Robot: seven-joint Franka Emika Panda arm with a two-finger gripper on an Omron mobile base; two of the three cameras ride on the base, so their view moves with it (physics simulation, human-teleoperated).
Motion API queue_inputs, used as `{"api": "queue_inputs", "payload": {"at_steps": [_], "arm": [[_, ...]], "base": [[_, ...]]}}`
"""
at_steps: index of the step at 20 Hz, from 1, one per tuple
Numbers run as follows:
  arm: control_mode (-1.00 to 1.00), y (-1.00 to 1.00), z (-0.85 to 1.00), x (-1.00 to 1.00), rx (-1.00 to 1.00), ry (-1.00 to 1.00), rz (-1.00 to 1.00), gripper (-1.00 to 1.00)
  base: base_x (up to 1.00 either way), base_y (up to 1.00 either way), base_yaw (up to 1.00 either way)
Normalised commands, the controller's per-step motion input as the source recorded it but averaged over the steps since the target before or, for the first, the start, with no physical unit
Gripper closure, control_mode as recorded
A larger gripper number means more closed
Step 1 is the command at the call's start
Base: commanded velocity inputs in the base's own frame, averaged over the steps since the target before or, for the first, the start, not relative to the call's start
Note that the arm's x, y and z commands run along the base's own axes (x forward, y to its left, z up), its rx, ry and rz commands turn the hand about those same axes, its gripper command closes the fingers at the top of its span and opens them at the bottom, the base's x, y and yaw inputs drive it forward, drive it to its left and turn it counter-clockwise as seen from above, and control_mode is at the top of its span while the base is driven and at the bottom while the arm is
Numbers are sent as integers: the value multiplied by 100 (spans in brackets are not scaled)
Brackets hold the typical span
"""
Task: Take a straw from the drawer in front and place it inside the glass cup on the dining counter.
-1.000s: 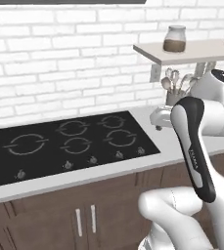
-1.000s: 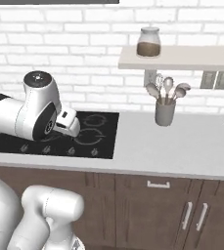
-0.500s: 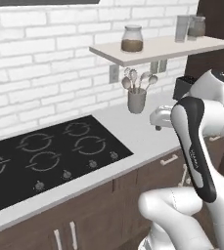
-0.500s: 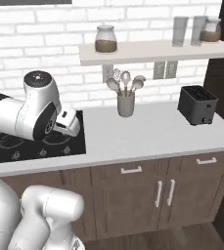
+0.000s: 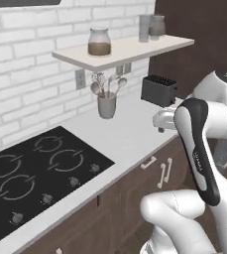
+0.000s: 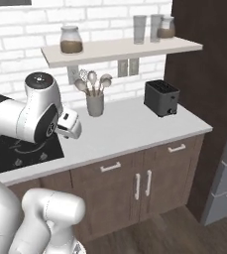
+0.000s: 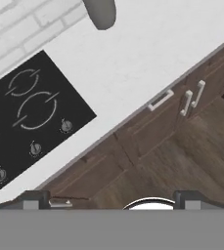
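While the hob (image 7: 30, 112) lies at left, the drawer (image 7: 147, 122) with its bar handle (image 7: 161, 100) is seen below the counter (image 7: 147, 58), ahead and right of the hand (image 7: 111, 200), whose fingers are spread apart and hold nothing; its handle runs along the counter edge.

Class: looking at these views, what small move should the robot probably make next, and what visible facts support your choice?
Probably keep driving and turning the base right, with the arm held as it is. The claw hangs high above the white worktop edge with nothing between its fingers, and the drawer is shut.
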Motion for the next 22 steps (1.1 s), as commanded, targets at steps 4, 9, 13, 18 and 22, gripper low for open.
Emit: {"api": "queue_inputs", "payload": {"at_steps": [4, 9, 13, 18, 22], "arm": [[100, 0, 0, 0, 0, 0, 0, -100], [100, 0, 0, 0, 0, 0, 0, -100], [100, 0, 0, 0, 0, 0, 0, -100], [100, 0, 0, 0, 0, 0, 0, -100], [100, 0, 0, 0, 0, 0, 0, -100]], "base": [[19, 63, -34], [13, 57, -31], [0, 20, -21], [0, 0, -3], [0, 0, 0]]}}
